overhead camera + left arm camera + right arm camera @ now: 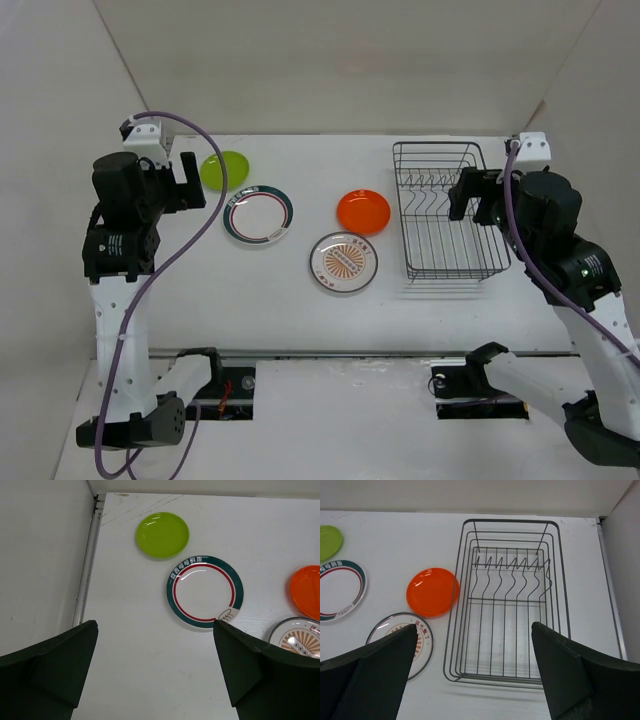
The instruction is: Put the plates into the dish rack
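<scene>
Four plates (344, 262) lie between left tool (155, 624) and right tool (474, 626), touching neither

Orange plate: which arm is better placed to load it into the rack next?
Right, probably. The right tool hangs open above the dish rack, the orange plate lying beside it; the left tool is over by the lime-green plate.

Four plates (258, 216), one dish rack (445, 215), one left hand (155, 630), one right hand (474, 630), one table (280, 310)
</scene>
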`<state>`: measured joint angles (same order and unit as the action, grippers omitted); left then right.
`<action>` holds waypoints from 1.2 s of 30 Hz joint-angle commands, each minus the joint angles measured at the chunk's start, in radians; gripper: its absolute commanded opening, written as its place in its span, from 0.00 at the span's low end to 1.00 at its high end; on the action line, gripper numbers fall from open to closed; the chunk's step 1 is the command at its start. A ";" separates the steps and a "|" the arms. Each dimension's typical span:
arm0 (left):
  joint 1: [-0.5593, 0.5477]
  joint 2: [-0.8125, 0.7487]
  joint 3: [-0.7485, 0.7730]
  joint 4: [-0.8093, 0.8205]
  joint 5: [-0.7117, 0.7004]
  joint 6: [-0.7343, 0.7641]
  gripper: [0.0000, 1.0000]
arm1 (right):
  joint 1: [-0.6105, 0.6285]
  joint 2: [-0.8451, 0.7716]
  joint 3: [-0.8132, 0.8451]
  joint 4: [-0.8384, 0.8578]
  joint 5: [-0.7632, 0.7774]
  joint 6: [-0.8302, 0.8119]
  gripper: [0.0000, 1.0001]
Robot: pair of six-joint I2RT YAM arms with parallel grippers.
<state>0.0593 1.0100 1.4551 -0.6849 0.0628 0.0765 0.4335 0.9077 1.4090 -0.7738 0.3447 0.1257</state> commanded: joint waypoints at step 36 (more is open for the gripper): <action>0.310 1.160 0.408 0.389 0.617 -0.276 0.99 | 0.123 0.033 -0.126 0.234 -0.123 0.023 1.00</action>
<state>0.3660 2.1651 1.7699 -0.3496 0.6003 -0.1802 0.5293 0.9581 1.2922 -0.6113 0.1638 0.1177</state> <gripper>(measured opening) 0.993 0.998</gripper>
